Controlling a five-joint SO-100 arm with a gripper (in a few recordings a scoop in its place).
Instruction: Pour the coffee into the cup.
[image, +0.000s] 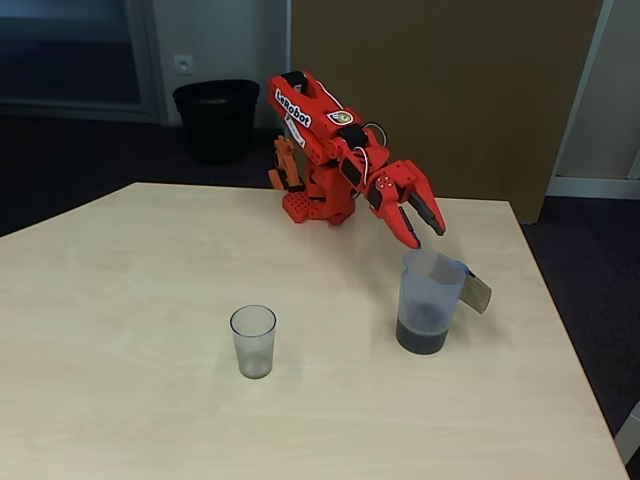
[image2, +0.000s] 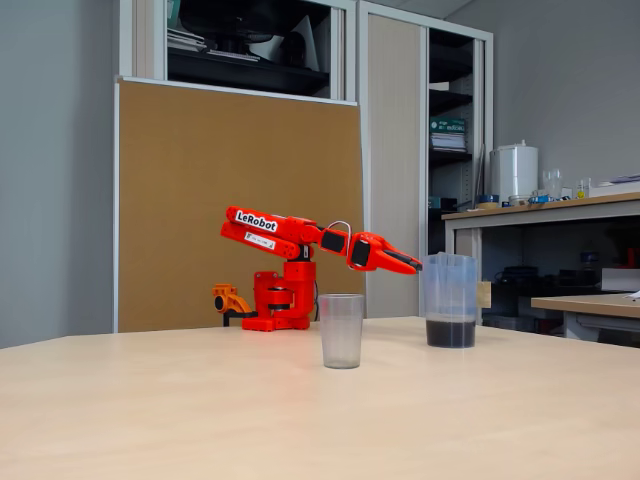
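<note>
The red arm (image: 330, 150) is reaching out from its base near the far edge of the table (image: 120, 300), and its gripper (image: 428, 232) is hanging in the air just behind the jug (image: 428, 300), at about the height of its rim. The two fingers are standing a little apart, in a partly open position, and they are holding nothing. In the other fixed view the gripper (image2: 412, 266) is pointing toward the top of the jug (image2: 449, 290), very near to it; I cannot tell if it is touching the rim.

The jug is standing upright toward the right edge of the table, with its flat handle turning to the right. The coffee (image: 422, 335) is lying as a dark layer at the bottom of the jug, also seen low in the jug in the side view (image2: 450, 332).

The cup (image: 253, 341) is standing upright near the middle of the table, well apart from the jug and to the left of it. In the side view the cup (image2: 341, 330) is looking clear through its walls.
</note>
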